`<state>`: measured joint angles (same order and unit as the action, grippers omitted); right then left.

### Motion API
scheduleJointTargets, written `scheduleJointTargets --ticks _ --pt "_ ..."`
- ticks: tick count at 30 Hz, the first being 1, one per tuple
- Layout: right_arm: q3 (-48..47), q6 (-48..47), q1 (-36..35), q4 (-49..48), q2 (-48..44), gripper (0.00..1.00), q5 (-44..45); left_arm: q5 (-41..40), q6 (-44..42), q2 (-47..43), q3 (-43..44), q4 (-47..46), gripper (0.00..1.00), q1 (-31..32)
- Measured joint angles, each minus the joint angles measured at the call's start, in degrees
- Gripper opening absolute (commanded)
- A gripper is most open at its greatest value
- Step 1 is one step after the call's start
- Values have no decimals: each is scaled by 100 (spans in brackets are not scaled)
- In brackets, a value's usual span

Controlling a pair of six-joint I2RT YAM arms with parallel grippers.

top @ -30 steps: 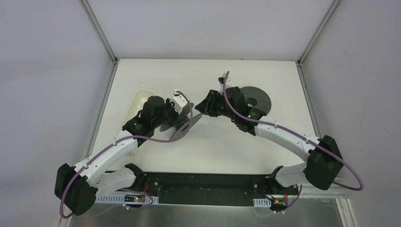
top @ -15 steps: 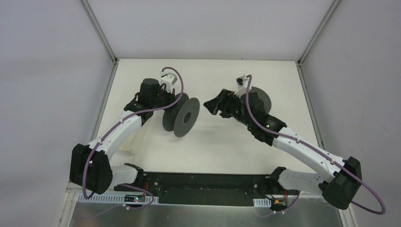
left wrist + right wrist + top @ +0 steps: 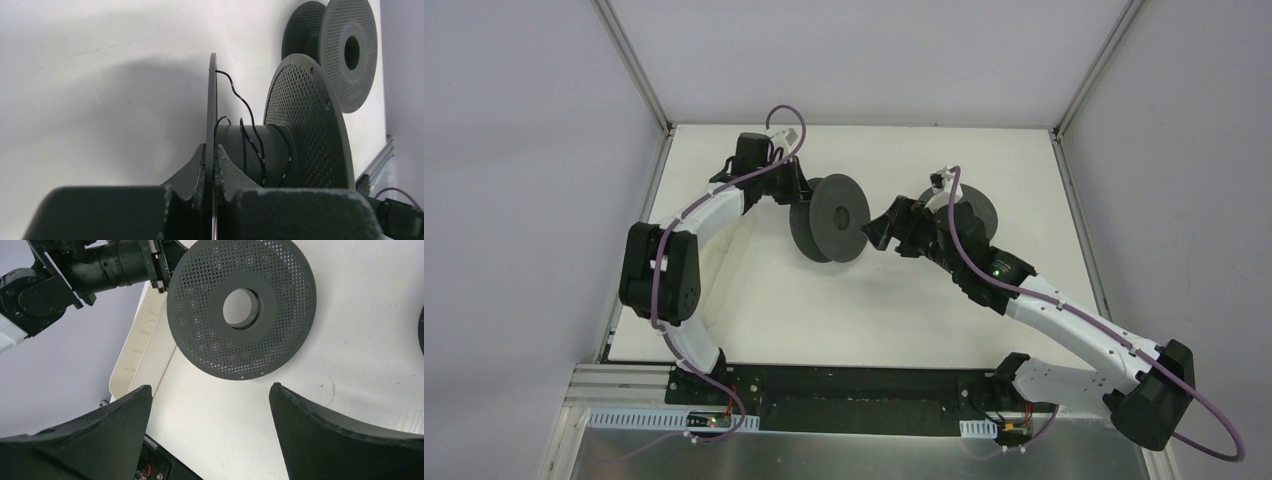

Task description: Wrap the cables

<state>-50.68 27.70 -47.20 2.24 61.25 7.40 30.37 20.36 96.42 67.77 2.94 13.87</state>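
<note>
A dark grey perforated spool (image 3: pixel 831 217) hangs upright above the table's far middle. My left gripper (image 3: pixel 211 148) is shut on the thin rim of the spool's near flange (image 3: pixel 212 95); in the top view the left gripper (image 3: pixel 797 192) sits at the spool's left side. A few loose turns of thin black cable (image 3: pixel 248 132) lie round the hub, with one strand curling up to the flange edge. My right gripper (image 3: pixel 883 228) is just right of the spool, apart from it. In the right wrist view the right gripper (image 3: pixel 210 386) stands open and empty, facing the spool's outer flange (image 3: pixel 240 310).
A second dark spool (image 3: pixel 972 208) lies at the far right, behind the right arm, and shows again as the second spool (image 3: pixel 346 50) in the left wrist view. A white tray (image 3: pixel 142 335) lies along the left edge under the left arm. The black base rail (image 3: pixel 854 400) runs along the near edge.
The left arm has carried the spool farther away and to the right, turning its flange toward the right gripper. The right gripper has opened wide and drawn off to the right of the spool.
</note>
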Motion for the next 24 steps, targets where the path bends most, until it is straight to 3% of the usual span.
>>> scheduleJointTargets --ticks 10,24 --pt "90 -44 4 127 -57 91 76 529 542 1180 866 37 5 -11" --pt "140 -76 4 153 -57 91 79 555 605 1521 962 385 12 -85"
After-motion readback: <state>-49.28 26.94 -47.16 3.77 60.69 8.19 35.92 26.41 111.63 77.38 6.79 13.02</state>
